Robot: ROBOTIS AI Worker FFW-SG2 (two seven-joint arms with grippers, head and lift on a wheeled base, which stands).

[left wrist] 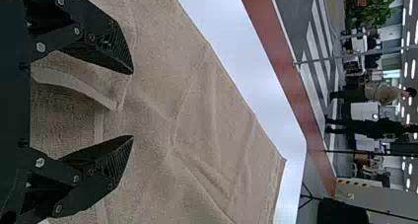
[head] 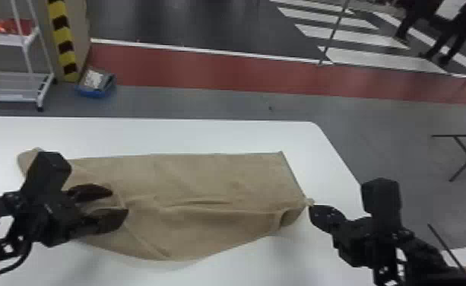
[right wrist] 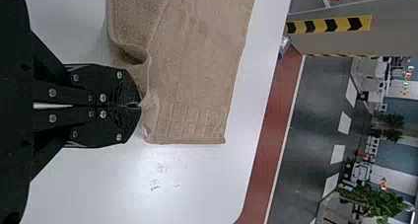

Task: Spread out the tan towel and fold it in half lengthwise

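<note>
While the left gripper (head: 118,202) gapes, the right gripper (head: 311,207) (two fingers (right wrist: 106,83)) pinches one towel (head: 213,178).

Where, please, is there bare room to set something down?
Bare white table lies between the tan towel and the far edge, right of the towel's short end, and in front of its bowed near edge. It is crowded at the left, where the open left gripper is over the towel, and at the near right corner, which the right gripper pinches.
</note>
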